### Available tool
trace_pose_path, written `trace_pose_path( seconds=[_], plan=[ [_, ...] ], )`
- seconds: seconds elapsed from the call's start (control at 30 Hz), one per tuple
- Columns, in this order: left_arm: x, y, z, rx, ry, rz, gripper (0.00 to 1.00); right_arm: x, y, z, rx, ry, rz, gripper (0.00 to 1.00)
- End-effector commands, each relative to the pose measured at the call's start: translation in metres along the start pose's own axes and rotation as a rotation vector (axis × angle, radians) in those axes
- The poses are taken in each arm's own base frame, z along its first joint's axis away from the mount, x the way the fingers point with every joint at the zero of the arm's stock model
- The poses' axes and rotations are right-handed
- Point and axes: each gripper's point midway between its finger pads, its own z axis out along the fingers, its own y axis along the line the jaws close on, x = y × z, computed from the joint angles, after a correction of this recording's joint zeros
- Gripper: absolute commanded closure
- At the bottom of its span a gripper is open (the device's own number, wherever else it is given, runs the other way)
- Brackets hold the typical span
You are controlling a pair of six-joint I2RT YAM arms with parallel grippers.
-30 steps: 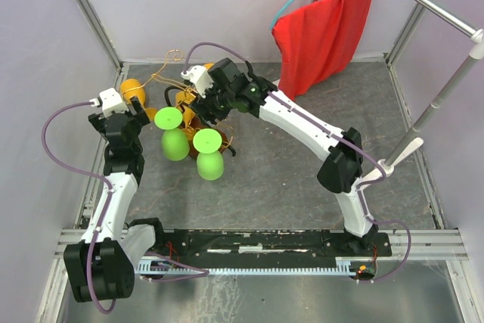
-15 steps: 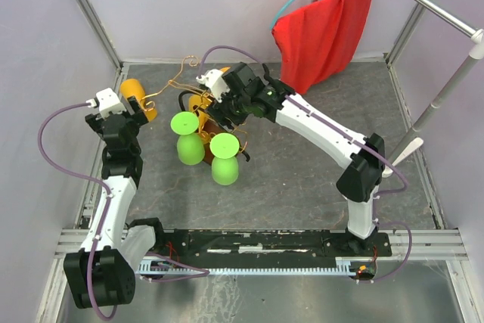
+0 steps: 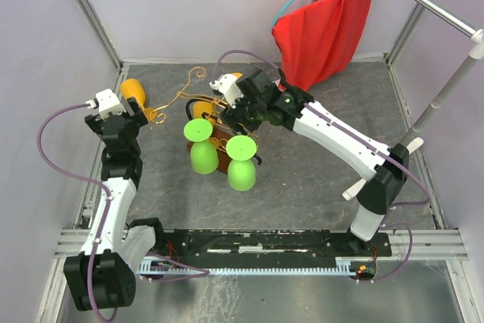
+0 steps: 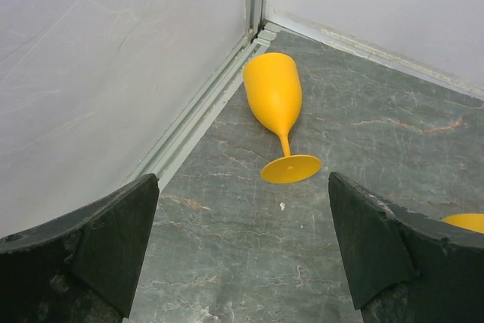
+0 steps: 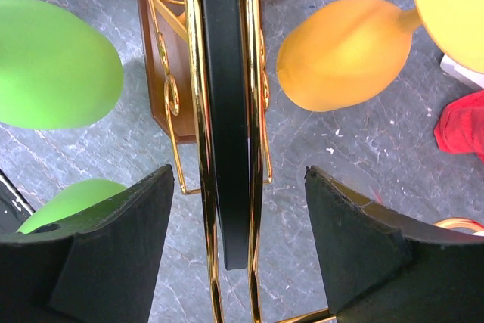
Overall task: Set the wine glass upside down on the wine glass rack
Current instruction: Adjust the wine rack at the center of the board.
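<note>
Lying on its side on the tabletop (image 4: 363, 134), the orange wine glass (image 4: 278, 104) sits at twelve o'clock from the left gripper (image 4: 242, 194), whose jaws are spread wide and empty. The right gripper (image 5: 238, 187) straddles the black handle (image 5: 225, 111) of the wine glass rack (image 3: 220, 140); whether its jaws pinch it is unclear.

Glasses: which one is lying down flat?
The orange glass by the corner wall lies on its side; the rest hang on the rack.

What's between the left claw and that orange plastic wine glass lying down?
Only bare grey table between left gripper and orange glass, per the left wrist view.
</note>
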Motion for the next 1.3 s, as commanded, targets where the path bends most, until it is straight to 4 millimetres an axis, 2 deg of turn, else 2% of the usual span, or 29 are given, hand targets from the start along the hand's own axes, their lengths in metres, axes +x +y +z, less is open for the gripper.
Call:
trace_pose_path(
  seconds=[0.0, 0.17, 0.37, 0.53, 0.87, 1.0, 1.13, 1.27],
  plan=[
    [-0.032, 0.001, -0.005, 0.003, -0.079, -0.024, 0.01, 0.011, -0.004, -0.027, 0.027, 0.011, 0.034, 0.22],
    [-0.031, 0.002, -0.007, 0.0, -0.078, -0.037, 0.01, 0.007, -0.008, -0.037, 0.049, -0.018, 0.023, 0.22],
    [-0.031, 0.001, -0.008, -0.001, -0.072, -0.053, 0.01, -0.025, -0.011, -0.047, 0.055, -0.113, 0.029, 0.2],
    [-0.028, 0.002, -0.008, -0.003, -0.062, -0.063, 0.01, -0.044, -0.016, -0.05, 0.069, -0.151, 0.024, 0.16],
    [-0.023, 0.004, -0.004, -0.026, -0.041, -0.06, 0.01, -0.059, -0.024, -0.055, 0.094, -0.189, -0.017, 0.13],
    [-0.024, 0.003, 0.005, -0.05, 0.001, -0.061, 0.01, -0.067, -0.028, -0.072, 0.106, -0.232, -0.014, 0.13],
    [-0.024, 0.005, 0.023, -0.084, 0.084, -0.052, 0.01, -0.073, -0.027, -0.094, 0.109, -0.275, -0.015, 0.13],
    [-0.007, 0.016, 0.048, -0.129, 0.217, -0.072, 0.01, -0.075, -0.028, -0.116, 0.122, -0.325, -0.007, 0.13]
  ],
)
